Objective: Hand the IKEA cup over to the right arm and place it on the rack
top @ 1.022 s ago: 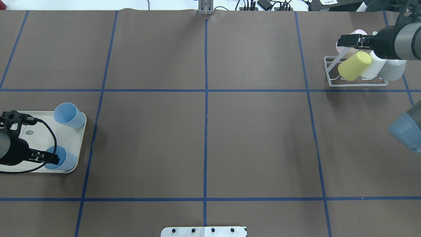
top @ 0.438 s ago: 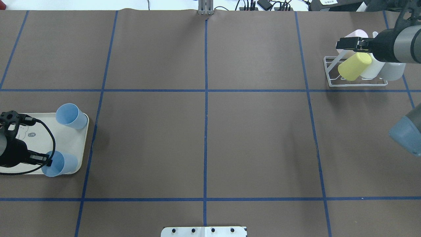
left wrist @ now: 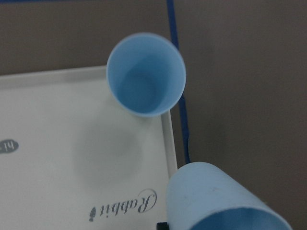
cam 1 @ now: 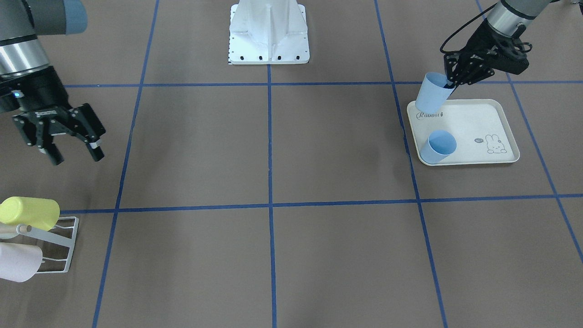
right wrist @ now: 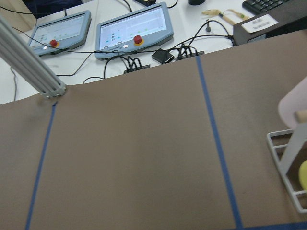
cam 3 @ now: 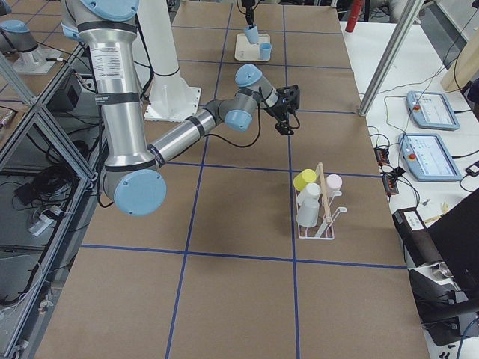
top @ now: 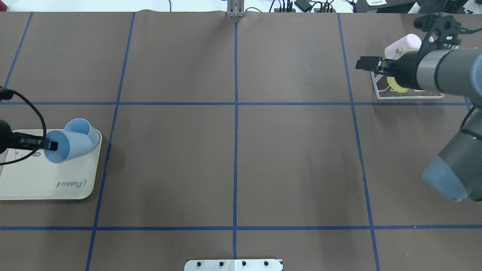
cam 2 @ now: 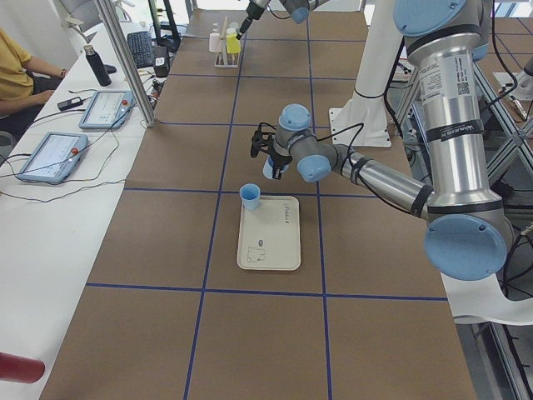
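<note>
The left gripper holds a light blue cup by its rim. The jaws are narrow, with one finger inside the cup's mouth and the other outside on the wall. This cup is tilted and raised over the corner of the cream tray, just above the printed word "Rabbit". A second light blue cup stands upright, mouth up, on the tray in the next corner along the same short side. In the left wrist view the two cups are apart.

The tray lies flat on the brown counter, which is marked with blue tape lines. The white wire rack stands well apart from the tray, at the opposite end of the counter. A yellow cup and a pink cup hang on it. The right gripper is also well apart from the tray, at that same end, in the air. Its jaws are wide and hold nothing.
</note>
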Motion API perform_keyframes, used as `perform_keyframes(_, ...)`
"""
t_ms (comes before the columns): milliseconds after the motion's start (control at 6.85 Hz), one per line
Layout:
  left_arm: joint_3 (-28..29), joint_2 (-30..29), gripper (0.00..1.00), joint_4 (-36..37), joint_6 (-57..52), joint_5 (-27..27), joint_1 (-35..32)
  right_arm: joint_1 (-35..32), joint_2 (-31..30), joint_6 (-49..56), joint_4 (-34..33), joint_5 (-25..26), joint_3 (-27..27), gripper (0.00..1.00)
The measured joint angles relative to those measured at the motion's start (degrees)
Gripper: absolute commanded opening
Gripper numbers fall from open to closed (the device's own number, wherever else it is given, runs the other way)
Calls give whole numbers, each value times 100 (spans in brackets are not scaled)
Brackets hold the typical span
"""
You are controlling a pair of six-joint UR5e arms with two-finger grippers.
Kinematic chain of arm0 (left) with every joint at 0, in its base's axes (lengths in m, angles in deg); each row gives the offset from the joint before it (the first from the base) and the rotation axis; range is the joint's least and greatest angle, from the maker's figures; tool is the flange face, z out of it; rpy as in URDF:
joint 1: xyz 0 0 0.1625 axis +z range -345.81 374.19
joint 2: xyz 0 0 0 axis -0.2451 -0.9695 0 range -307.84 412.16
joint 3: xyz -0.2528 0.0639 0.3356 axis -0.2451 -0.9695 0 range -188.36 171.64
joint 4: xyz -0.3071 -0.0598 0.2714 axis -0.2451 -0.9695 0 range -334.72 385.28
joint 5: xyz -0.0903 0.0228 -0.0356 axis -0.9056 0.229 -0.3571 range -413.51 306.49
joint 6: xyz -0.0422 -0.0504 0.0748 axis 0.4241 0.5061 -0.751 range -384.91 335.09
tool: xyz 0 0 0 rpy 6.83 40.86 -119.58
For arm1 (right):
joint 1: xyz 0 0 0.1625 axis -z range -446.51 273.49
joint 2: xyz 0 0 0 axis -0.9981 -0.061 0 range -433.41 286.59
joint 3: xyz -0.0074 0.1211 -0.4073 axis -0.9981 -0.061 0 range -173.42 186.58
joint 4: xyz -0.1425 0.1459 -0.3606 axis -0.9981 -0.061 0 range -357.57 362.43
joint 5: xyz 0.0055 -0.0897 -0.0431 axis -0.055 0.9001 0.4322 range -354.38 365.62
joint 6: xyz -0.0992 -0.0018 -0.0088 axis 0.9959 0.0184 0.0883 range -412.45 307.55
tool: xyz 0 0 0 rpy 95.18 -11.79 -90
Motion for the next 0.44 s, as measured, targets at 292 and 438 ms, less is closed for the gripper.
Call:
perform_keyframes(292,685,-1621,0,-12,1278,207,46,1003,538,-1258,171,745,29,100)
perform_keyframes(438,964,-2251,0,-108,1789,330,209,1340,894,-1950,246,828,69,100)
